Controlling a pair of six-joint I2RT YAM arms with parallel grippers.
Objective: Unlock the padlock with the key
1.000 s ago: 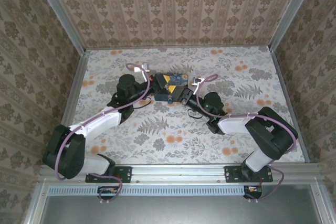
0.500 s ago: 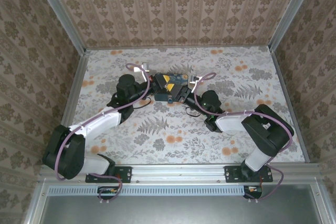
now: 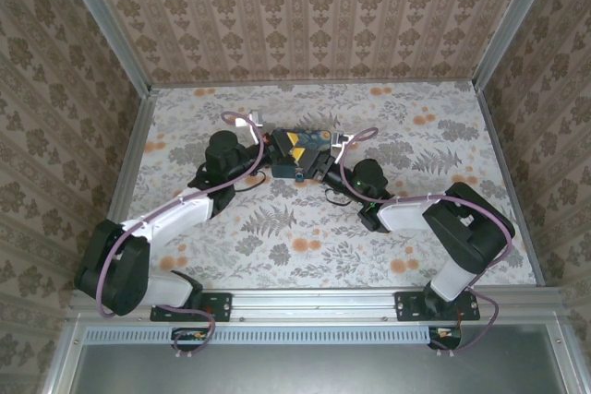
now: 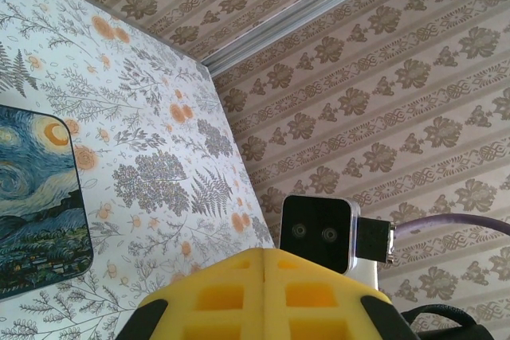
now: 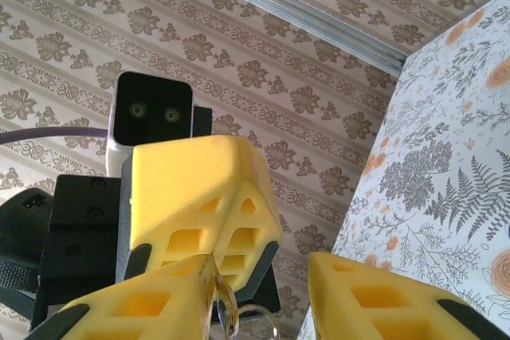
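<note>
My two grippers meet over the blue-and-yellow painted tin (image 3: 307,138) at the table's middle back. My left gripper (image 3: 276,150) comes in from the left, its yellow pads (image 4: 239,292) pressed flat together with nothing visible between them. My right gripper (image 5: 261,276) faces it with its jaws apart. Thin metal rings (image 5: 233,314) hang against the inner face of its left finger (image 5: 143,308), right under the tip of the left gripper's pads (image 5: 203,205). The padlock hangs at the front of the tin, and the key is hidden among the fingers.
The tin (image 4: 36,197) lies flat on the floral tablecloth (image 3: 305,246). Wallpapered walls close in the back and both sides, with metal rails (image 3: 129,163) at the table's edges. Purple cables (image 3: 235,119) loop over both wrists.
My right arm has shifted a little to the left, toward the tin. The left arm has stayed put.
</note>
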